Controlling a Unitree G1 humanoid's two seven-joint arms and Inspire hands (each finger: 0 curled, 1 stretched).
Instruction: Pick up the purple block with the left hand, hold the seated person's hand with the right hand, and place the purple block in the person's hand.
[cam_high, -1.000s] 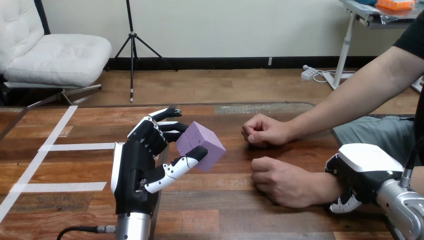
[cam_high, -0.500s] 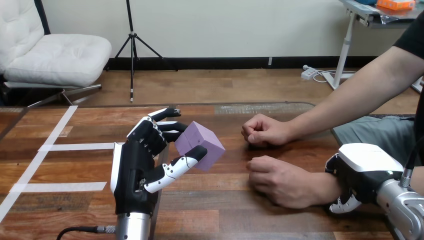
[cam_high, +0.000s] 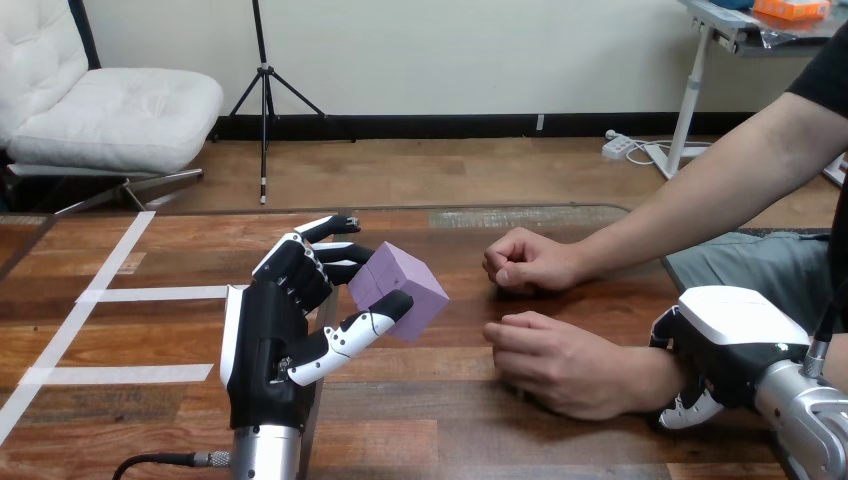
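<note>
Left hand (cam_high: 275, 340): upright, closed on the purple block (cam_high: 400, 290). Its thumb (cam_high: 350, 335) lies across the block's near face and its curled fingers (cam_high: 320, 262) press the block's left side. The block is tilted and held clear of the table (cam_high: 480, 420).

Person's nearer hand (cam_high: 560, 360): to the right of the block and a little nearer the camera, apart from it. It rests palm down on the table, fingers loosely bent.

Person's farther hand (cam_high: 525, 262): right of the block and beyond the nearer hand, closed in a fist on the table.

Right hand (cam_high: 730, 330): well to the right of the block, set over the person's wrist (cam_high: 655, 378) of the nearer hand. One curled finger shows under that wrist, so the hand is closed around it
</note>
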